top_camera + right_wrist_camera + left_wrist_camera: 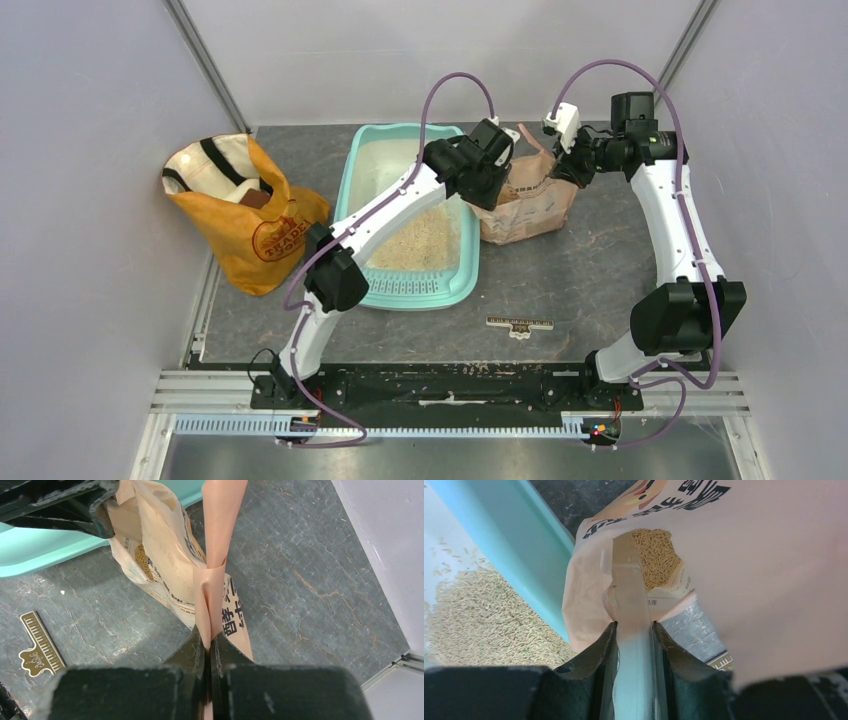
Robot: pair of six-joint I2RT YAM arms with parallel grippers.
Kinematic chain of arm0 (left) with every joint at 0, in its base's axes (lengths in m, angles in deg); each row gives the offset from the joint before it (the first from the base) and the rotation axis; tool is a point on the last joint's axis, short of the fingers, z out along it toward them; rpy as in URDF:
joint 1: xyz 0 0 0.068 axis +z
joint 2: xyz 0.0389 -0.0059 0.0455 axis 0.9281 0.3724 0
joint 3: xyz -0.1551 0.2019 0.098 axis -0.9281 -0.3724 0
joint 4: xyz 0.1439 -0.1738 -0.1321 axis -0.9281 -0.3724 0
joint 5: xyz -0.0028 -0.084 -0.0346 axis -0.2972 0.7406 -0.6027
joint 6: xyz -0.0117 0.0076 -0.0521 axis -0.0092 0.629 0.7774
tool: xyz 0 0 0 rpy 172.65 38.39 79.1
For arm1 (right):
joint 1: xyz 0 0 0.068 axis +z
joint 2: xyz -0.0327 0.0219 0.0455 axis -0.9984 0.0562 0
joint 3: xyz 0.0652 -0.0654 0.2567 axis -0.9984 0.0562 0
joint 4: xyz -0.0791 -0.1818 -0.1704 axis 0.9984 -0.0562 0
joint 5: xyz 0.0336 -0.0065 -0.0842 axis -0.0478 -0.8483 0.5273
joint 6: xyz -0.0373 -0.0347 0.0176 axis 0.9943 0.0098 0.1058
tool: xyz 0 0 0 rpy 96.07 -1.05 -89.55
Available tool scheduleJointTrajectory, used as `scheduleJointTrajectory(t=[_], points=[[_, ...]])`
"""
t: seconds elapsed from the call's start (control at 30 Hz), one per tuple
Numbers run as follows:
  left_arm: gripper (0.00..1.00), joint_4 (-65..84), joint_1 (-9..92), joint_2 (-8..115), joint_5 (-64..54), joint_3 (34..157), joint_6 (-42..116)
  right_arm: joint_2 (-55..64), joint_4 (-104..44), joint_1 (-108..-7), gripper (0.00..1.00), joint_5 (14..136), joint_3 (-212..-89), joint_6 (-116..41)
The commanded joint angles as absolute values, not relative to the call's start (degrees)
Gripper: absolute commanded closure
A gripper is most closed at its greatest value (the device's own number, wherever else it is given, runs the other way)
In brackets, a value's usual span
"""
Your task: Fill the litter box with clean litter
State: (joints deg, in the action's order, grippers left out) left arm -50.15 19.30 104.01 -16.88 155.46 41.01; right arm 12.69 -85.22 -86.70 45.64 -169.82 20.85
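Note:
The mint-teal litter box (415, 292) lies mid-table with a tan heap of clean litter (425, 240) in its near half; the heap also shows in the left wrist view (479, 620). A pink-tan paper bag (530, 205) sits against the box's right rim, its mouth open and more litter inside (656, 555). My left gripper (633, 627) is shut on a flap at the bag's mouth, beside the rim (524, 545). My right gripper (209, 640) is shut on a pinched fold of the bag's far side (165, 555).
An orange-yellow bag with black straps (245, 215) stands at the left, by the wall. A small ruler (519, 324) lies on the table near the box's front right corner, also in the right wrist view (40, 645). Walls enclose the table on three sides.

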Motion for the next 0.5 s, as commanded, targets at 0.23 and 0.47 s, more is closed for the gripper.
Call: scheduleJointTrajectory(t=[0.23,0.47], points=[[0.98,-49.5,22.9,112.3,6.3,155.6,49.9,9.1,-77.8,-86.4,1.00,38.0,-171.3,19.0],[0.98,-39.8,25.4,114.3,21.9,152.7,53.2,9.5,-77.4,-86.4,1.00,38.0,-170.4,19.1]])
